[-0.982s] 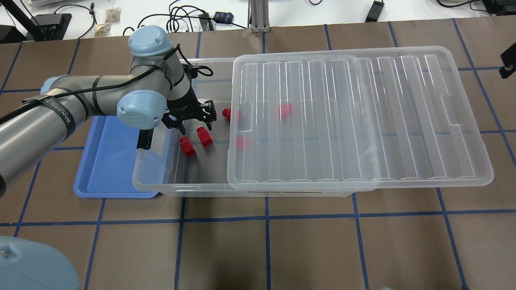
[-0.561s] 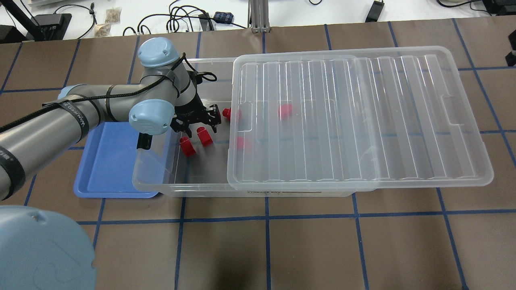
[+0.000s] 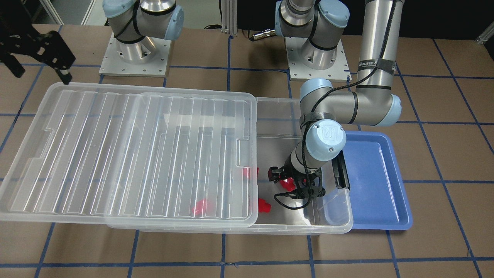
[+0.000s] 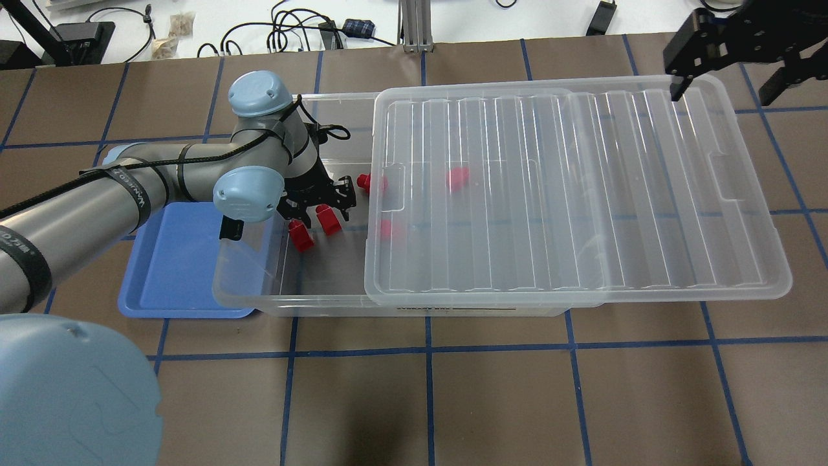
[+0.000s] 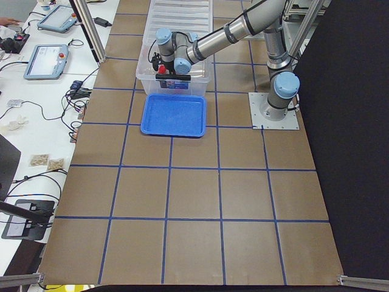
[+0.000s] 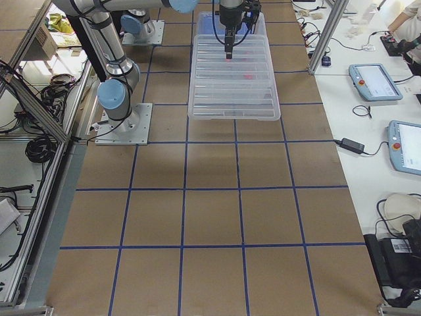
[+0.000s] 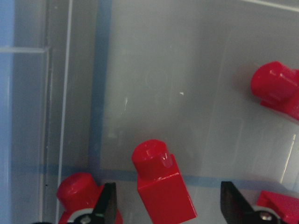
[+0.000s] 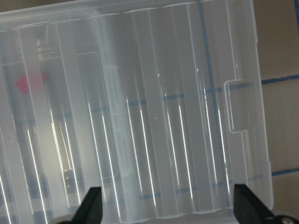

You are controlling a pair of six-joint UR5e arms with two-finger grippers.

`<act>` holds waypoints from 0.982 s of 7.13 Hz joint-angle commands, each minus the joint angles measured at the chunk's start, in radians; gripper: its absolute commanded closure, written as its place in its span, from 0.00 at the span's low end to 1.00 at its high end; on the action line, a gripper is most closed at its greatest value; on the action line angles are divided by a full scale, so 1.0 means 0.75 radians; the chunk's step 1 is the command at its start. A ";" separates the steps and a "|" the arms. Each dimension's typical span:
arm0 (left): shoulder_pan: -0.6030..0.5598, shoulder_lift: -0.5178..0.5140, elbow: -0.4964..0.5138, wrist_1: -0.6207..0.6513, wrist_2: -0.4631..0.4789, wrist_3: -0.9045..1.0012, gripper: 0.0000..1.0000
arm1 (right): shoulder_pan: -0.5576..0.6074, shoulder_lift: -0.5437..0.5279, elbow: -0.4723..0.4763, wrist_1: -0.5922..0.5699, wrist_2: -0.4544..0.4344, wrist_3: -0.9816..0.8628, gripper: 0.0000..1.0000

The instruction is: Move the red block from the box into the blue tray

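Observation:
The clear box [image 4: 259, 299] has its ribbed lid [image 4: 569, 194] slid to the right, so its left end is uncovered. My left gripper [image 4: 320, 208] is open and low inside that end. Its fingers straddle one red block [image 7: 163, 186], which lies on the box floor [image 4: 330, 221]. A second block [image 4: 299, 234] lies just left of it and a third [image 4: 364, 183] by the lid's edge. Two more [image 4: 457, 178] show through the lid. The blue tray [image 4: 174, 259] lies against the box's left end, with nothing in it. My right gripper [image 4: 721, 90] is open and empty above the lid's far right corner.
A black latch bar [image 4: 229, 226] hangs on the box's left end wall, between the box and the tray. The lid overhangs the box's right end. Cables and small devices lie on the white bench [image 4: 517, 19] beyond the table.
My left gripper has moved down in the box, so its fingers now straddle a red block. My right gripper has come into view at the upper right.

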 commanded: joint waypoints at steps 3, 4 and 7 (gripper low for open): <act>0.001 -0.003 -0.005 -0.011 -0.040 -0.004 1.00 | 0.094 0.006 0.011 -0.006 0.005 0.104 0.00; 0.001 0.001 -0.001 -0.001 -0.038 0.000 1.00 | 0.100 0.019 0.011 -0.004 0.015 0.104 0.00; 0.010 0.089 0.076 -0.088 -0.018 -0.026 1.00 | 0.139 0.033 0.009 -0.008 0.021 0.163 0.00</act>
